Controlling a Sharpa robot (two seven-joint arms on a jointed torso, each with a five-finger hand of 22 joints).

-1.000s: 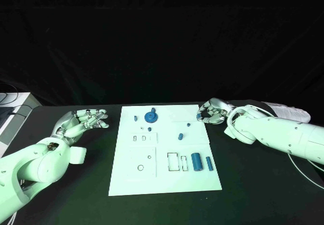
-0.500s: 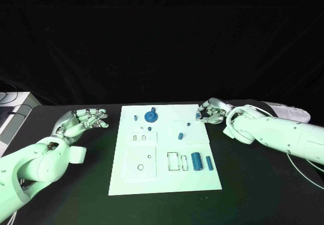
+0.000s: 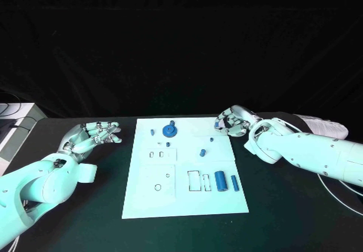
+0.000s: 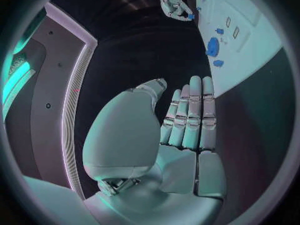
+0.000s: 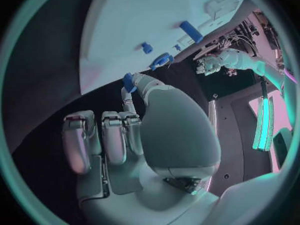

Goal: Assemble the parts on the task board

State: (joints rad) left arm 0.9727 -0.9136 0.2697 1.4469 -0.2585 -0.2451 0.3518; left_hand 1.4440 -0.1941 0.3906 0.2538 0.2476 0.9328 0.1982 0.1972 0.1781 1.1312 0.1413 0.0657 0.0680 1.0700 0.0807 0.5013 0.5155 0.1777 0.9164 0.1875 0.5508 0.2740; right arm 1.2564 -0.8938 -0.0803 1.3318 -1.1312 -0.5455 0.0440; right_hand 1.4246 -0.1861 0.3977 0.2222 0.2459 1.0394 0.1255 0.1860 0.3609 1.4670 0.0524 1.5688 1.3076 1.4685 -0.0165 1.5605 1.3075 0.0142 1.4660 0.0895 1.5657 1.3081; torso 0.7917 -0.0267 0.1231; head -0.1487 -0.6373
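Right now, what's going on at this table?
A two-armed robot is assembling small blue parts on the white task board. The right hand is at the board's far right corner, pinching a small blue part. The left hand is off the board's left side, holding nothing. A gear and two cylinders are on the board.

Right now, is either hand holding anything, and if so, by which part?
The right hand pinches a small blue part between thumb and fingertip; which part of it is gripped can't be told. The left hand holds nothing.
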